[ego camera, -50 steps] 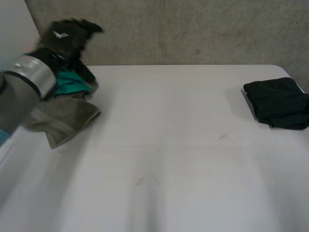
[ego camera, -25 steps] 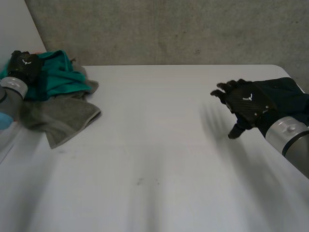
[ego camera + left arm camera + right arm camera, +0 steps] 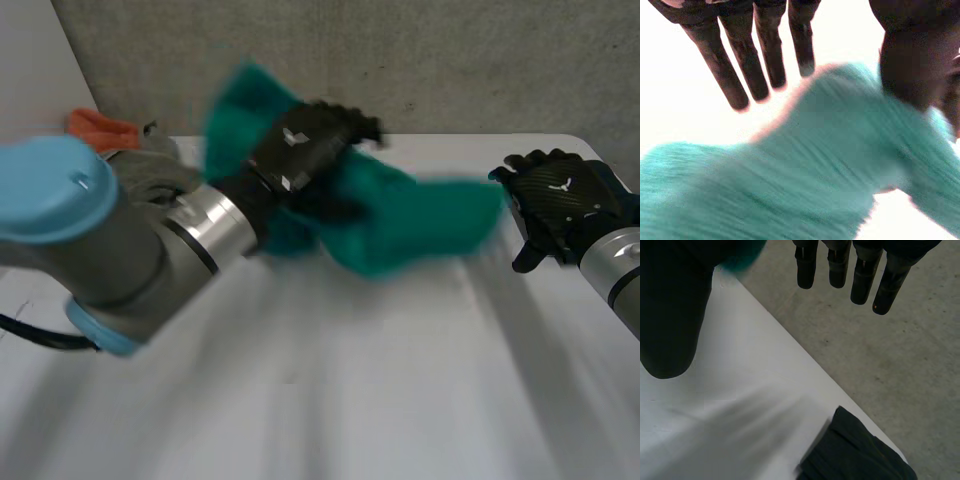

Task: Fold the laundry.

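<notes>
Teal cloth [image 3: 420, 225], clutched aloft in the left hand [image 3: 305, 150] near the open, empty right hand [image 3: 555, 195], likely needs spreading flat before folding.

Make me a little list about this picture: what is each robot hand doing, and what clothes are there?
Left hand: holding the teal cloth above the table
Right hand: open, holding nothing, beside the teal cloth
Far left of table: grey cloth and orange cloth
Right edge of table: dark folded garment
</notes>
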